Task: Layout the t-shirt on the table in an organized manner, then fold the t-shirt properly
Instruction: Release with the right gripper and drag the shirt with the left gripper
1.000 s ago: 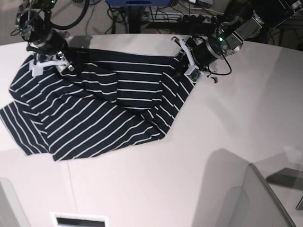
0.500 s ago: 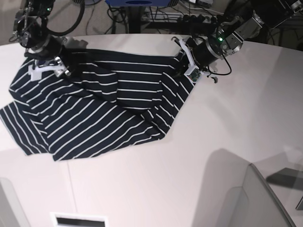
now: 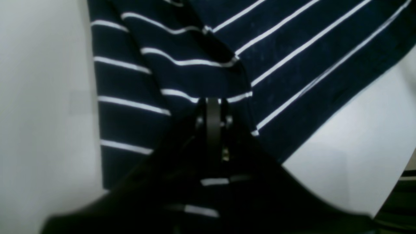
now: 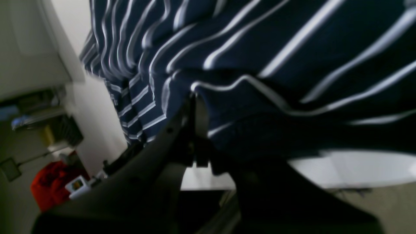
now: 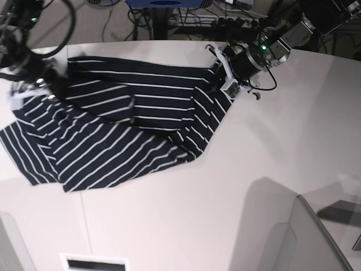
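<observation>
Your left pincer (image 5: 224,79) is closed on the t-shirt (image 5: 113,130) at its far corner. In the left wrist view the two fingers (image 3: 213,120) stand pressed together with a fold of striped cloth nipped between them, and the shirt (image 3: 276,48) spreads out ahead of the tips. On both sides of this pincer you see the bare white surface (image 3: 39,97).

Your right pincer (image 5: 25,84) is at the left part of the shirt, blurred in the base view. In the right wrist view its fingers (image 4: 195,130) are together and the cloth (image 4: 260,48) bunches up directly over them, so it has a hold on the shirt edge there. Below this pincer the cloth hangs in soft waves just above the surface (image 4: 341,169).

Between your two pincers the far edge of the shirt runs nearly straight. From this edge the rest of the shirt lies toward the near side on the surface (image 5: 225,197), wrinkled, with a folded flap in the middle and a sleeve part sticking out below the right pincer.
</observation>
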You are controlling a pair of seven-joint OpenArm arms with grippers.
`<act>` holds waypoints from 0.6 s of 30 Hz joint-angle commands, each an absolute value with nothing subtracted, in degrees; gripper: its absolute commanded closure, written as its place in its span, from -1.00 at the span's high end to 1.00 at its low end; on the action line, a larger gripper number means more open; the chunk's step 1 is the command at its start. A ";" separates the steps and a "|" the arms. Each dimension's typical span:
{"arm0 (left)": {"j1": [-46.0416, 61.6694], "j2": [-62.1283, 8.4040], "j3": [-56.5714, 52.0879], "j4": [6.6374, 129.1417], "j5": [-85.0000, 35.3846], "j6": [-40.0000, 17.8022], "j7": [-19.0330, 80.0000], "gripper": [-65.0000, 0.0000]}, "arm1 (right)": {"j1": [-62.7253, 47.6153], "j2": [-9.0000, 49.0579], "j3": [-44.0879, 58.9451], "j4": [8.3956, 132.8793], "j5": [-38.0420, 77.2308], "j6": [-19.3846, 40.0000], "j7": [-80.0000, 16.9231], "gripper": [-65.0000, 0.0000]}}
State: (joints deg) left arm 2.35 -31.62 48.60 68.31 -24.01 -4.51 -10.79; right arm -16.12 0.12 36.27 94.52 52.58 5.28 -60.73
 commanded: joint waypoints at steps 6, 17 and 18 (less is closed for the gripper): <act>1.80 -33.10 46.90 68.62 -24.13 -4.18 -10.77 -1.00 | -9.45 3.03 42.86 98.07 54.11 5.76 -66.95 -0.99; 1.54 -33.54 41.10 66.07 -24.04 -4.18 -10.68 -1.00 | -0.92 14.64 45.76 98.07 54.11 5.93 -67.12 -0.98; 1.10 -33.54 41.10 65.45 -24.04 -4.18 -10.68 -1.00 | -0.13 15.25 45.67 98.07 54.11 6.11 -67.12 -0.98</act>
State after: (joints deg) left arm 1.67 -32.56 41.60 65.12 -23.99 -4.56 -10.31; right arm -0.75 14.24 45.58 97.08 52.90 5.63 -67.85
